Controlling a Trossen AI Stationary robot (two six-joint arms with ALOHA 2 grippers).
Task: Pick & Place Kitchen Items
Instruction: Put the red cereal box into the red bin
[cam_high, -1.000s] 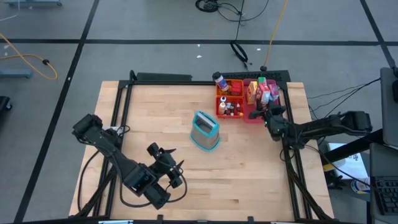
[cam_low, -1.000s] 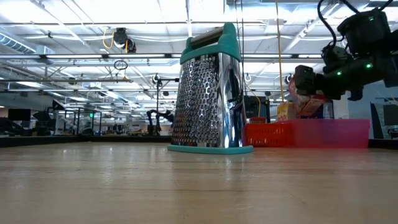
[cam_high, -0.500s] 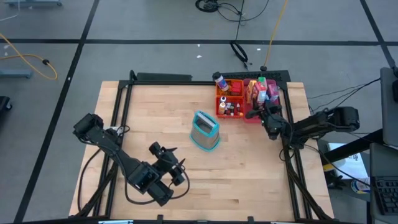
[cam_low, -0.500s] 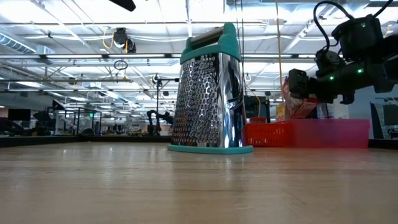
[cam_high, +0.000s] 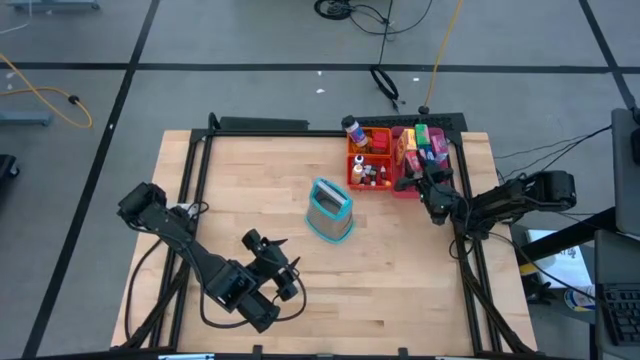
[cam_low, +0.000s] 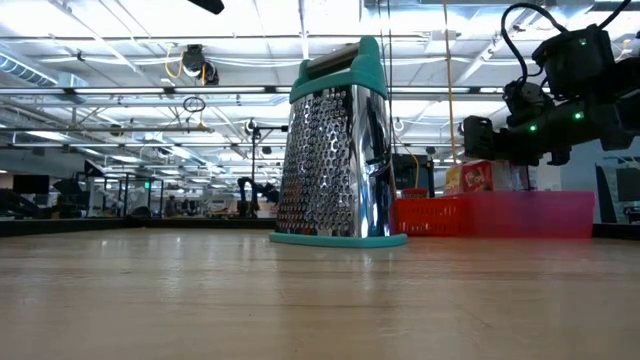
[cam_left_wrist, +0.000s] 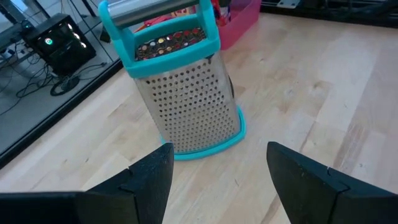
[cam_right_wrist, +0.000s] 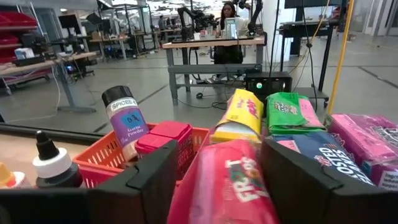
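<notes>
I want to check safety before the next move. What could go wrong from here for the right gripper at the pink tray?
The right gripper stands open around the red box in the crowded pink tray; lifting away may drag or tip the box. The yellow box and green box stand close behind and could be knocked.

Free wood across the table (cam_high: 250, 190) left half and lower right of the high view. Only mid-table obstacle: upright grater (cam_high: 330, 210), just right of centre. Upper right is crowded: orange tray (cam_high: 370, 160) and pink tray (cam_high: 408, 186) side by side, packed with bottles and boxes, right gripper (cam_high: 428, 180) hanging over the pink one.
</notes>
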